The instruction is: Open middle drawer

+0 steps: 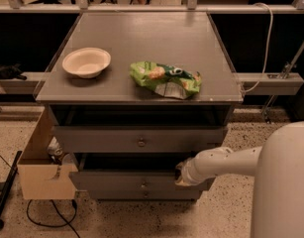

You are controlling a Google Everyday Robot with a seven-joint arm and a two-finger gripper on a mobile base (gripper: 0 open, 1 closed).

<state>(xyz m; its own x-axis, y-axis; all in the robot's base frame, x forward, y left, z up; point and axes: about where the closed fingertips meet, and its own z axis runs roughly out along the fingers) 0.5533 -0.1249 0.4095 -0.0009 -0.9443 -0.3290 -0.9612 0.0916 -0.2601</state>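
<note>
The middle drawer [126,180] is a wide grey front with a small round knob [144,185], below the taller top drawer [102,139]. It stands pulled out a little, with a dark gap above it. My gripper [179,175] is at the right end of the middle drawer's top edge, reaching in from the right on the white arm [226,163]. Its tip is pale and partly hidden against the drawer. The shortest drawer front [141,195] sits below.
On the cabinet top [141,38] lie a white bowl [86,62] and a green snack bag [165,79]. A cardboard box [42,175] stands at the cabinet's left side, with cables on the floor. My white body [282,182] fills the lower right.
</note>
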